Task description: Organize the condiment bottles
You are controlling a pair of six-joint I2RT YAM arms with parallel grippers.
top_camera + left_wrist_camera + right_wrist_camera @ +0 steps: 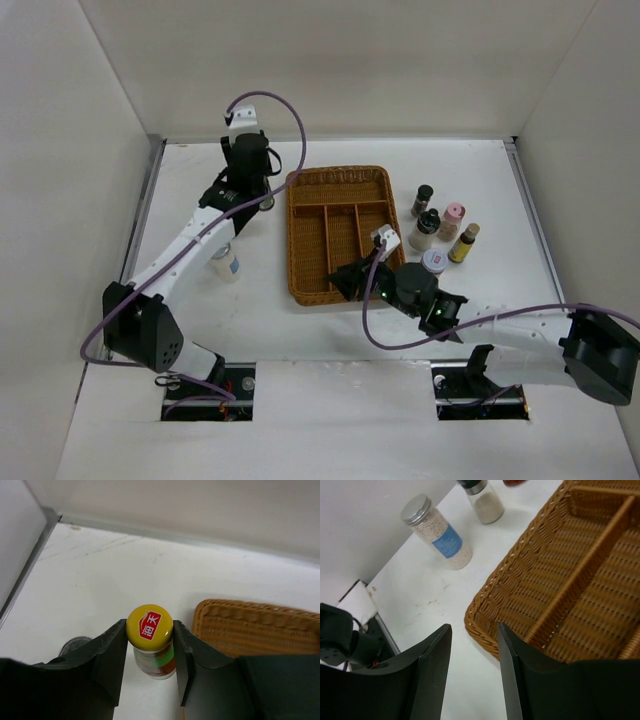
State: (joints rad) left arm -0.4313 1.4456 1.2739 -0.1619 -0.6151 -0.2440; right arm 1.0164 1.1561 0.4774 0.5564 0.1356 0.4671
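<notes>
My left gripper is at the tray's back left corner. In the left wrist view it is shut on a yellow-capped jar with a red and green label, both fingers against the cap. My right gripper is open and empty above the tray's near edge; in the right wrist view it frames the tray's corner. A silver-capped jar with a blue label stands left of the tray. A shaker stands by my left arm. Several bottles stand right of the tray: black-capped, black-capped, pink-capped, yellow, and a white-lidded jar.
The brown wicker tray with long compartments sits mid-table. White walls close in the table at back and sides. A grey round top shows low left of my left fingers. Purple cables run along both arms.
</notes>
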